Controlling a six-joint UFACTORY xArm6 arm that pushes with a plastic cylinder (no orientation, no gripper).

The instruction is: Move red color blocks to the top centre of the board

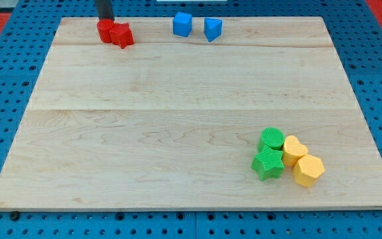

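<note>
Where my tip (pixel 105 19) rests, red blocks (pixel 115 32) touch.

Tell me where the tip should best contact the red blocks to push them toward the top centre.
Probably the left face of the red blocks, coming from the view's left. They sit touching at the top-left edge, and top centre lies to their right, where the blue blocks are. My tip sits just above them now, so it would need to circle left.

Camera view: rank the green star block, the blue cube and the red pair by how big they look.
1. Red pair, two touching blocks read as one mass.
2. Green star block, though it sits nearer the view's bottom, so likely inflated.
3. Blue cube.
</note>
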